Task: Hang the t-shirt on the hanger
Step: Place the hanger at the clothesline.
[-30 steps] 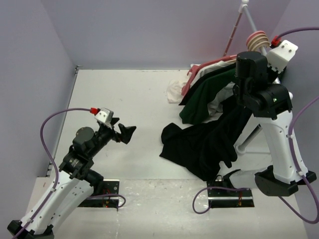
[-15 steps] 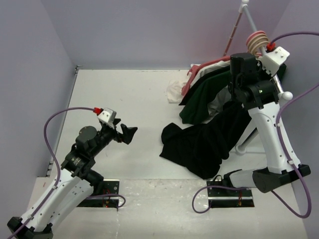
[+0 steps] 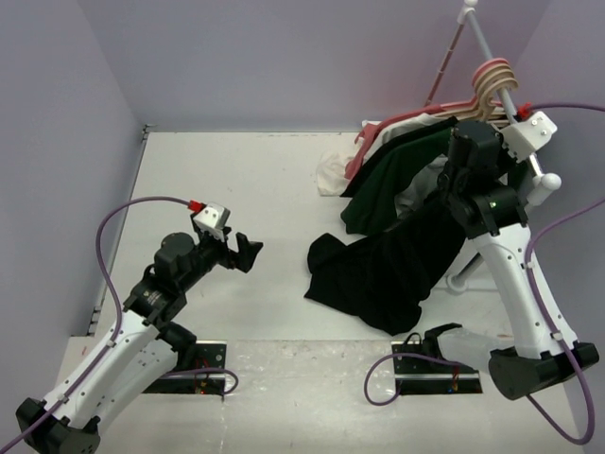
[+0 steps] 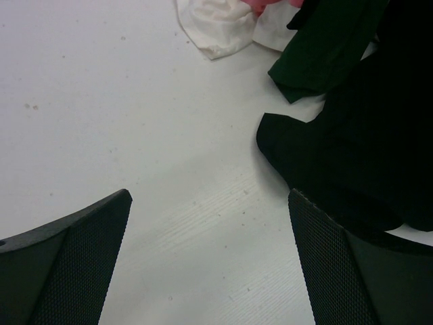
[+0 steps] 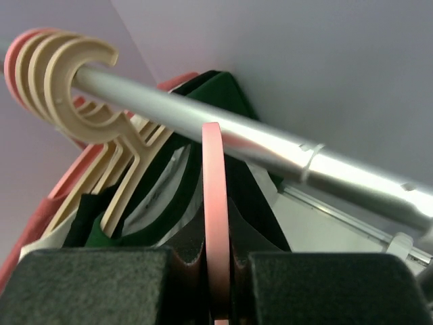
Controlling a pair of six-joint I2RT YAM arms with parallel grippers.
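Black t-shirt (image 3: 378,274), pink hanger (image 5: 215,203), cream hangers (image 5: 47,81), dark green shirt (image 3: 378,194).

Robot lab test booth: bare lilac walls (image 3: 284,57), white table (image 3: 246,180), two bolted arms (image 3: 113,355)

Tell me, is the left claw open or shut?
Open: in the wrist view the left gripper has its fingers far apart, bare table between them.

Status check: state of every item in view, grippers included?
left gripper: open, empty, above the table.
right gripper: shut on the hanger by its hook.
hanger: hook up against the rail; seated or not, cannot tell.
t-shirt: hangs below the right gripper, lower end heaped on the table.
cream hangers: hooked on the rail.
green shirt: hangs under the rail.
white cloth: crumpled on the table.
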